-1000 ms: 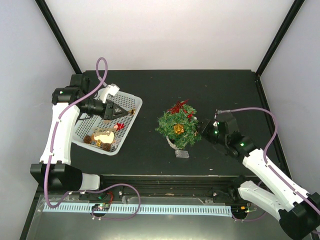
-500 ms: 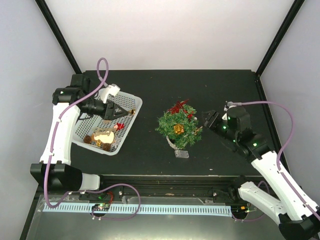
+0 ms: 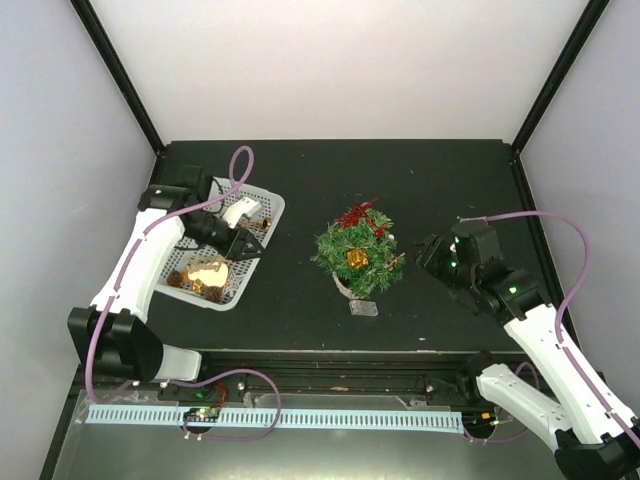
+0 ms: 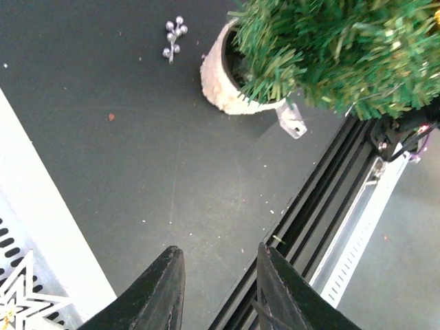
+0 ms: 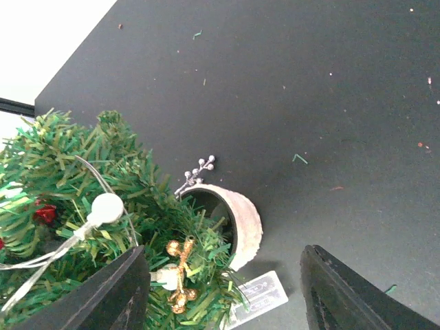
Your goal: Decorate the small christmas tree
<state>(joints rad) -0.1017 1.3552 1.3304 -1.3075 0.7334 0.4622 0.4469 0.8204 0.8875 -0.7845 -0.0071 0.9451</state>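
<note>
Black tabletop [image 3: 420, 180] runs back to white walls. The right claw [image 5: 223, 253] stands wide open and empty, just beside the small christmas tree [image 3: 357, 250]. A silver berry sprig [image 5: 198, 172] lies by the tree's whitish pot [image 5: 246, 223]. The left claw [image 4: 218, 256] is narrowly parted and holds nothing, at the edge of the white basket [image 3: 272, 207]. The tree stands mid-table, apart from the basket.

My two arms: white shells, black joints.
I see the glossy white, black-jointed left arm [image 3: 128, 275] and right arm [image 3: 545, 340], each trailed by a looping purple cable [image 3: 241, 150]; small green lights [image 3: 517, 290] glow on the right one, and the left gripper [image 4: 220, 251] and right gripper [image 5: 223, 251] have blunt matte-black fingers.
</note>
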